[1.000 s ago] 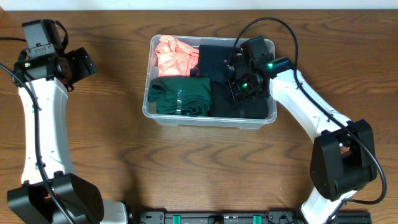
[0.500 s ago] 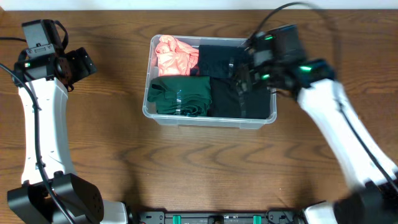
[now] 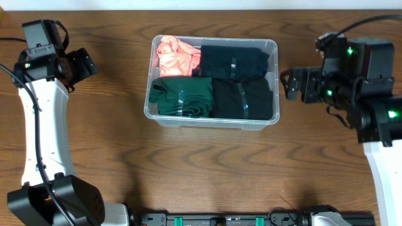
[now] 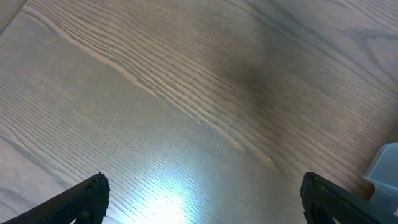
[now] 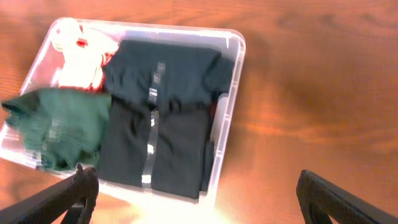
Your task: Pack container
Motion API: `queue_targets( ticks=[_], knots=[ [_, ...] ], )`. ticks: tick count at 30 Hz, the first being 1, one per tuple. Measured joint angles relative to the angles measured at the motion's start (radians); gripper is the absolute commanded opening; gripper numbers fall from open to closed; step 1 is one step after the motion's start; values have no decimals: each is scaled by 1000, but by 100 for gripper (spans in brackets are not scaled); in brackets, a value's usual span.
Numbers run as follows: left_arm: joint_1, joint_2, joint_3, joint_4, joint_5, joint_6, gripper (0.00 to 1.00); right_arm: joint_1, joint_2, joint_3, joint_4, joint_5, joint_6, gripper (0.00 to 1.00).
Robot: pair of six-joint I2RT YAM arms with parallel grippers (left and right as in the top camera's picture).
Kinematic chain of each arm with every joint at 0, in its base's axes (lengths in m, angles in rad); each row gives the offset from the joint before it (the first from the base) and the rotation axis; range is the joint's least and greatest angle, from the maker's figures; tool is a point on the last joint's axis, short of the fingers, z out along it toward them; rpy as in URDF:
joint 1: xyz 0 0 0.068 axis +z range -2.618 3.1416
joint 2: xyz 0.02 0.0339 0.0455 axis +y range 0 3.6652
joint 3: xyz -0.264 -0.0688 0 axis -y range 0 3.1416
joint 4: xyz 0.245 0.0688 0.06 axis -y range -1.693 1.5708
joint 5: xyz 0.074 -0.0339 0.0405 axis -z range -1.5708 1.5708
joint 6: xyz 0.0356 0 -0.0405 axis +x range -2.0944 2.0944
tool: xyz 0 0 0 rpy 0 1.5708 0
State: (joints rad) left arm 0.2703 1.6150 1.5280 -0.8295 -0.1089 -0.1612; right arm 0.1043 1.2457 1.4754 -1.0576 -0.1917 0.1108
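The clear container [image 3: 213,123] stands at the table's middle back. Folded clothes fill it: a pink piece [image 3: 178,56] back left, a green one [image 3: 184,96] front left, and two black ones [image 3: 232,61] [image 3: 244,99] on the right. My right gripper [image 3: 290,85] hovers just right of the container, open and empty. In the right wrist view its open jaws [image 5: 196,186] frame the container's rim [image 5: 233,93] and the black clothes [image 5: 161,149]. My left gripper [image 3: 85,64] stays far left, open, over bare wood [image 4: 204,186].
The wooden table [image 3: 207,169] stretches around the container. A black rail [image 3: 220,220] runs along the front edge, with the arm bases at both front corners. A corner of the container [image 4: 385,168] shows at the right edge of the left wrist view.
My right gripper opened, rose out of the container's right side and swung right, clear of the rim. The black clothes stay in the container. The left arm has not moved.
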Motion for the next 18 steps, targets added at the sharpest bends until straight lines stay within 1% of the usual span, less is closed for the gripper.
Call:
queue_targets(
  ticks=[2,5,11,15,18],
  knots=[
    [0,0,0,0,0,0,98,0,-11,0,-53,16,-15,99],
    [0,0,0,0,0,0,98,0,-13,0,-85,48,-35,99],
    [0,0,0,0,0,0,98,0,-13,-1,-58,134,-55,99],
    [0,0,0,0,0,0,98,-2,-48,-50,84,183,-60,99],
    [0,0,0,0,-1,0,98,-22,-157,-194,275,188,-64,99]
  ],
)
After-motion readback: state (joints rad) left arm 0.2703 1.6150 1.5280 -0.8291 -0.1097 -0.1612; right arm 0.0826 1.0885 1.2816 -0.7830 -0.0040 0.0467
